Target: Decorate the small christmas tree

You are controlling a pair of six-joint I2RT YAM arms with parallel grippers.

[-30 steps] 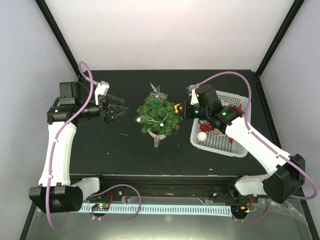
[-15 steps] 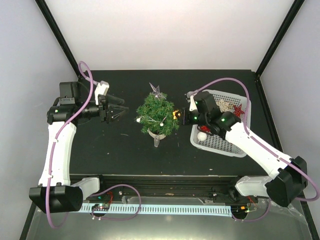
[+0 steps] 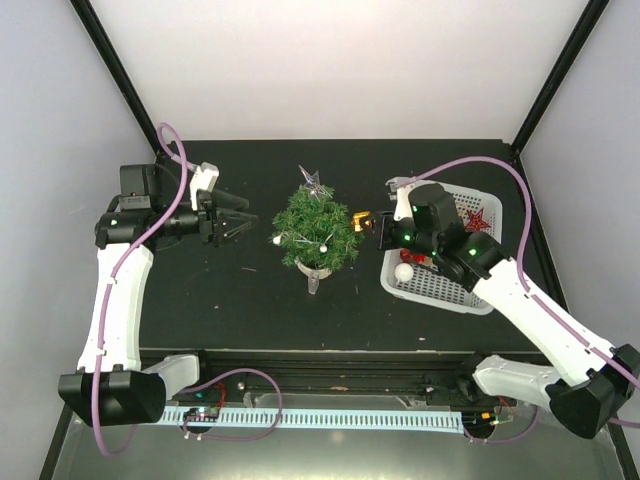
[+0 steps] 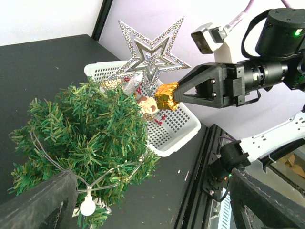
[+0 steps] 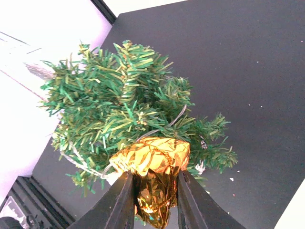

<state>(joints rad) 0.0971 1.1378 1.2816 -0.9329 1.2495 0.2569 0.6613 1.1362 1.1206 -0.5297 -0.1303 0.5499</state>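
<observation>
**A:** Where's the tree [image 3: 318, 232]?

**B:** In the middle of the table [image 3: 250, 300], upright in its white pot [image 3: 314, 268], between the two grippers. A wire [image 4: 47, 155] with white beads [image 4: 87, 207] loops through the branches.

**A:** And the left gripper [image 3: 245, 220]?

**B:** Its jaws are spread wide with nothing in them. It points at the tree from the left, a little apart from it.

**A:** The right gripper [image 3: 357, 219]?

**B:** It's pinched narrow on a crumpled gold ornament [image 5: 152, 157], held right at the tree's right side. Whether the ornament touches the needles, I cannot tell.

**A:** Further back?

**B:** A white basket [image 3: 440, 290] sits to the right, with a white ball [image 3: 403, 272] and a red star [image 3: 478, 220] in it. A silver star [image 3: 315, 182] tops the tree.
</observation>
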